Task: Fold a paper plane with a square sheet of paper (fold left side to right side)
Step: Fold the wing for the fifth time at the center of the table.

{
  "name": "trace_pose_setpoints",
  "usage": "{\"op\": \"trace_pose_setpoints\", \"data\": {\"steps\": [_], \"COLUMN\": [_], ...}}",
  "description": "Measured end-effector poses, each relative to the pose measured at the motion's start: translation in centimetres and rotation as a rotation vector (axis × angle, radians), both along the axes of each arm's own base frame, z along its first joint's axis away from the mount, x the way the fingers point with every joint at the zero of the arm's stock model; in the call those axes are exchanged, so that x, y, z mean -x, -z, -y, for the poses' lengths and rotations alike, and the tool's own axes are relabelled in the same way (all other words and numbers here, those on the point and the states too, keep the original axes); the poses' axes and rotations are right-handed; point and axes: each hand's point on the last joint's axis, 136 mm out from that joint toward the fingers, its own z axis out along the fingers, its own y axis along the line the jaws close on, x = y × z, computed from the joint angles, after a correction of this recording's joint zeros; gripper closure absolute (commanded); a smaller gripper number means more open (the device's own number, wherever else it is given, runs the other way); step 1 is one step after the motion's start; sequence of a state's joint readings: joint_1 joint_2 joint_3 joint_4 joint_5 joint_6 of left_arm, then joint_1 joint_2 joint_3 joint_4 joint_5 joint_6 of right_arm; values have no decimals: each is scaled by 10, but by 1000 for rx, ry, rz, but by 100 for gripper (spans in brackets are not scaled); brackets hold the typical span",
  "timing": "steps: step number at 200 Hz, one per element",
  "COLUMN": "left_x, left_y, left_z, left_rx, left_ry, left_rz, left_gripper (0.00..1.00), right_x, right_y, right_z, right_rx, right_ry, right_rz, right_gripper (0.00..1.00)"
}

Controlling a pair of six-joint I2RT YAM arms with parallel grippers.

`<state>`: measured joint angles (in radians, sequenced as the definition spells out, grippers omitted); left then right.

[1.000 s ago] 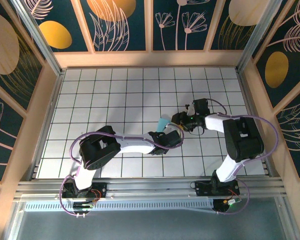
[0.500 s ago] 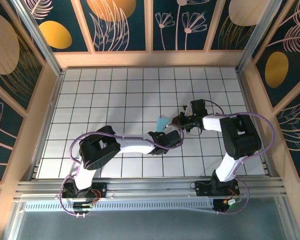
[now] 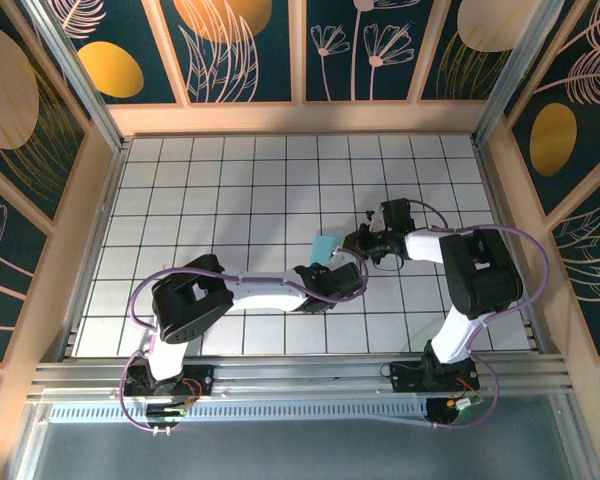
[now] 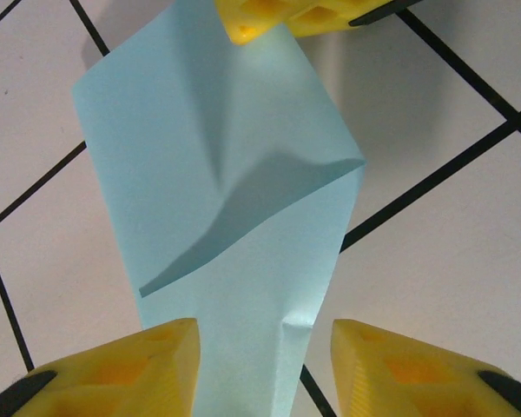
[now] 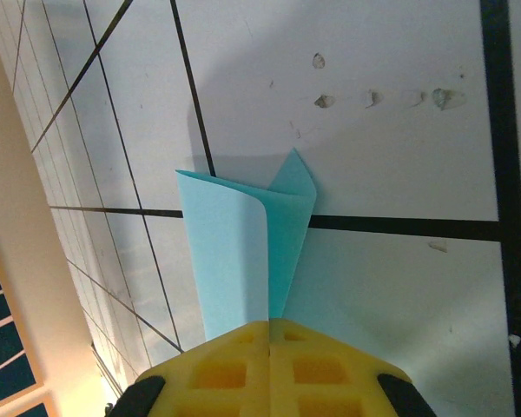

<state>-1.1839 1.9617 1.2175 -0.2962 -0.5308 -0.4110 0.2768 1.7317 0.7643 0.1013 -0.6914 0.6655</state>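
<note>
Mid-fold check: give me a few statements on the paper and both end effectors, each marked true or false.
1. The right end effector is shut on the paper. True.
2. The left end effector is clamped on the paper. False: its fingers stand apart, with the paper running between them.
3. The paper is a flat, unfolded square. False: it is folded over on itself, with one flap raised.
4. The paper is over the white gridded table. True.

White arm links (image 3: 265,292) with black joints (image 3: 485,275), lilac cables (image 3: 133,303) looping alongside, yellow pocketed gripper fingers (image 4: 122,365) on black mounts
</note>
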Motion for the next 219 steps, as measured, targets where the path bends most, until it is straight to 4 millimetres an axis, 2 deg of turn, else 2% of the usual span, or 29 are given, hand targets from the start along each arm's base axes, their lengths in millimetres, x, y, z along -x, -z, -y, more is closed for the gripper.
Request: {"op": "trace_pose_setpoints", "data": {"steps": [29, 64, 108, 135, 168, 200, 219], "left_x": [2, 4, 2, -1, -2, -1, 0], "left_y": [4, 13, 12, 10, 10, 12, 15], "left_z": [0, 0, -2, -7, -10, -11, -12], "left_rx": [-17, -61, -90, -110, -122, -121, -124], "left_ry": [8, 17, 9, -3, -7, -4, -2], "left_rz": [3, 16, 44, 61, 71, 67, 63], "left_gripper": [47, 46, 54, 65, 75, 75, 71], "right_x": [1, 1, 1, 1, 1, 1, 1], "right_y": [-1, -1, -1, -1, -1, -1, -1], "right_z": [-1, -1, -2, -2, -1, -1, -1], "right_rx": [-7, -9, -12, -12, -11, -10, -9], "right_ry": [-5, -4, -6, -6, -5, -5, -5], "right_rz": [-2, -5, -6, -6, -6, -6, -6], "right_gripper": [100, 100, 100, 99, 96, 92, 92]}}
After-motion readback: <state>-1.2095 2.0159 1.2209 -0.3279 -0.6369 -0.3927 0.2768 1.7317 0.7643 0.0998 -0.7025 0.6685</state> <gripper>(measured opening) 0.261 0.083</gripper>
